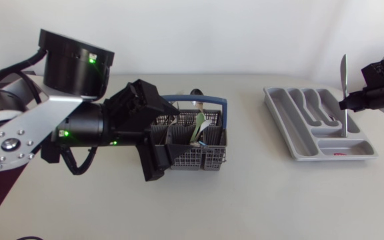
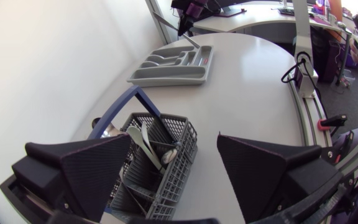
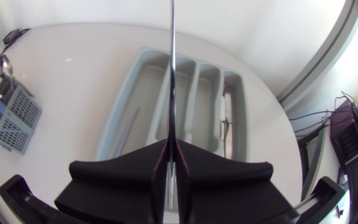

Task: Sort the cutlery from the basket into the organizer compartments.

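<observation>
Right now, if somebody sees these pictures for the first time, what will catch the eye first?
First, the knife that the right pincer holds upright over the grey organizer, at the head view's right. Then the bulky left arm, whose open left pincer hangs over the mesh basket with cutlery standing in it.
</observation>
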